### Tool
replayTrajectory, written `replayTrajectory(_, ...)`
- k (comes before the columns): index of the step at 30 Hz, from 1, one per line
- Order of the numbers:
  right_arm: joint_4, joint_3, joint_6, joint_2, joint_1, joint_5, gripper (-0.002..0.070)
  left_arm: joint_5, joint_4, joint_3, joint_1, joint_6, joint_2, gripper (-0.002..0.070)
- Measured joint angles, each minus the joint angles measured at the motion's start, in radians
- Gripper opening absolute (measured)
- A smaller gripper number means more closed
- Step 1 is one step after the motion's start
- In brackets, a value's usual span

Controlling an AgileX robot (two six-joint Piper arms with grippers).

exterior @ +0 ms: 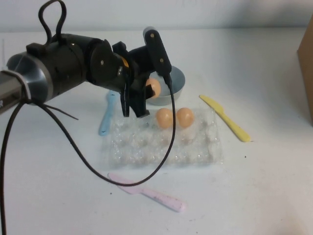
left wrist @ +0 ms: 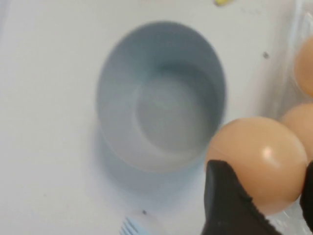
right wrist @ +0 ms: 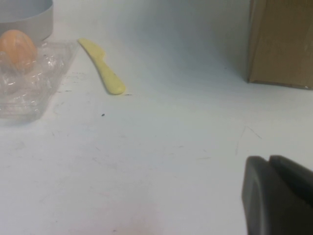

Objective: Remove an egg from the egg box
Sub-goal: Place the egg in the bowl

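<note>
Left jaws (exterior: 146, 94): closed on the egg (exterior: 155, 88), which sits pinched between the two black fingers (left wrist: 227, 205) and is carried clear of the egg box (exterior: 164, 139). In the high view the held egg hangs above the gap between the box's far edge and the grey bowl (exterior: 178, 81), lifted off the bench (exterior: 254, 186). In the left wrist view the bowl's open mouth lies just beside the egg, not yet under it.

Step in hand: extraction appears complete; the egg is out of its cup and in transit. The next move likely calls for a short carry over the bowl, a controlled descent, and a gentle release close to the bowl floor, since a drop from height could crack the shell.

Egg condition: smooth, orange-tan, with a small glossy highlight; no crack visible. Two matching eggs (exterior: 174, 117) remain seated side by side in the far row of the clear, crinkled box.

Right jaws (right wrist: 279, 196): parked low over bare bench, well apart from the box; they are shut on nothing.
</note>
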Motion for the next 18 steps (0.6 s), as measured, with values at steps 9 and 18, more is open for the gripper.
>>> replayTrajectory(9,0.000,0.000,0.000,0.000,0.000,0.000,-0.0017,-0.425,-0.002,0.000,0.000,-0.293,0.084,0.0265)
replayTrajectory(18,0.000,0.000,0.000,0.000,0.000,0.000,-0.0017,-0.566,-0.002,0.000,0.000,-0.325,0.228,0.0256)
